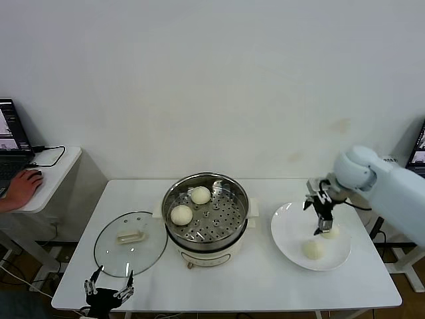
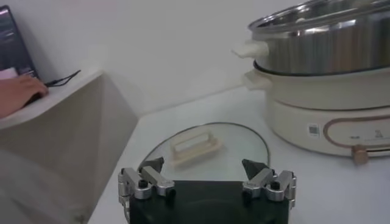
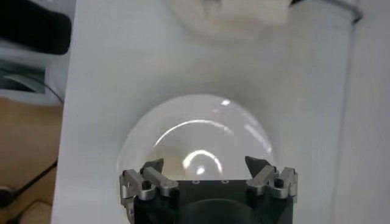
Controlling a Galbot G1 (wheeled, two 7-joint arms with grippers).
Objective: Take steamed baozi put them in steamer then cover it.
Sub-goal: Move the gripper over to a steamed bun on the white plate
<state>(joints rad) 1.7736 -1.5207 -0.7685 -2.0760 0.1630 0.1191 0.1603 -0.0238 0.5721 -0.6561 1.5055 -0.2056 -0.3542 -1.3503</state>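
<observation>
Steel steamer holds 2 smooth round baozi; right gripper spread wide over glossy plate.

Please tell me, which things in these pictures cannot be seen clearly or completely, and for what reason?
- Baozi on the plate: in the head view, the right gripper partly covers one bun; in the right wrist view no bun can be made out.
- Steamer: the left wrist view shows only its side, cut off at the edge; the inside is hidden.
- Left gripper: its arm is cut off by the head view's bottom edge.

head camera looks down over the whole table; both wrist cameras sit low, close to it.
</observation>
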